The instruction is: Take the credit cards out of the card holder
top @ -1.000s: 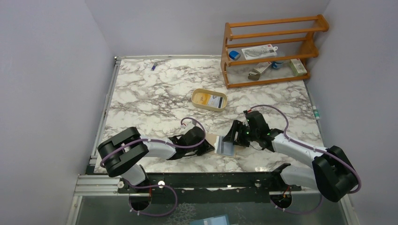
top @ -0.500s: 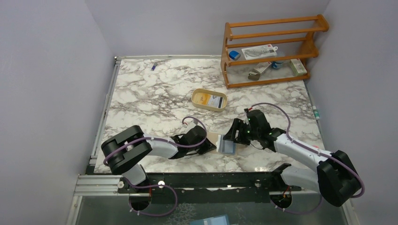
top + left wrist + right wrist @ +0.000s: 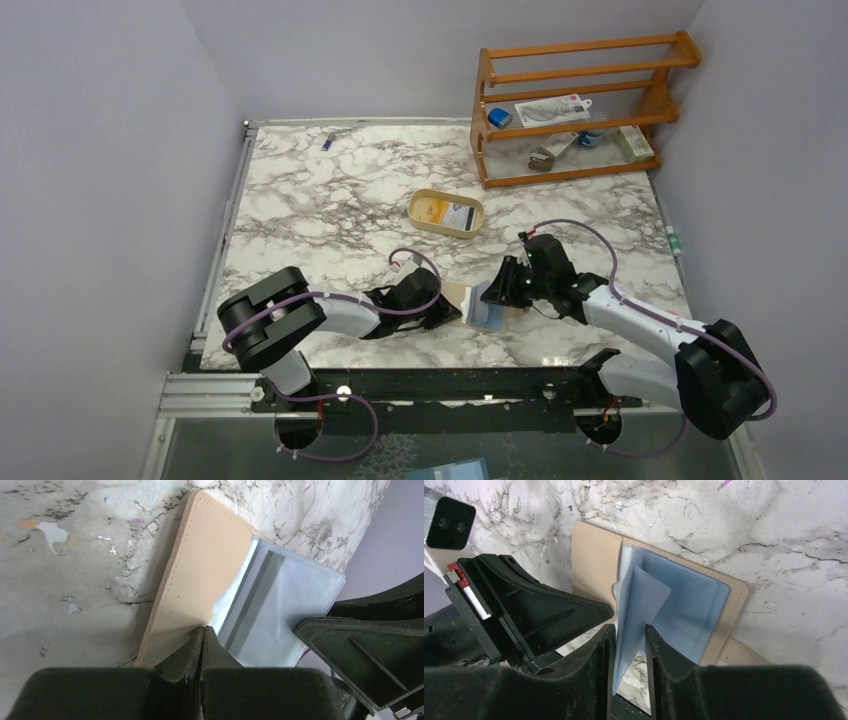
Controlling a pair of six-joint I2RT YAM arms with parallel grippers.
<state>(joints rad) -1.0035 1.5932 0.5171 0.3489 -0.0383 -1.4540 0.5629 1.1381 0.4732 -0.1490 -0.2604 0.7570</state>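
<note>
Lying open on the marble table (image 3: 330,220), near its front edge, the card holder (image 3: 455,297) is sitting between the two grippers, tan cover to the left and pale blue inside to the right. The left gripper (image 3: 452,314) is reaching in from the left with its fingers closed together. In the left wrist view its tips (image 3: 202,635) are meeting right at the near edge of the tan cover (image 3: 200,580) and touching it.

The right gripper (image 3: 492,296) is coming in from the opposite side. In the right wrist view its fingers (image 3: 630,628) are standing a narrow gap apart with a pale blue leaf (image 3: 644,595) of the holder rising upright between them. Whether they are actually squeezing that leaf cannot be told.

The cover is looking soft and matte, beige-tan, rectangular with rounded corners and a line of stitching running along its border. The leaf is looking thin, glossy and half see-through, and it is curling at its top edge while the rest of the blue lining is lying flat. From the left wrist, a dark straight stripe (image 3: 255,597) is showing through the clear plastic.

Farther back on the table, an oval tan tray (image 3: 440,229) is holding a yellow-orange card (image 3: 431,207) and a second flat card (image 3: 460,216) beside it, well apart from both grippers.
</note>
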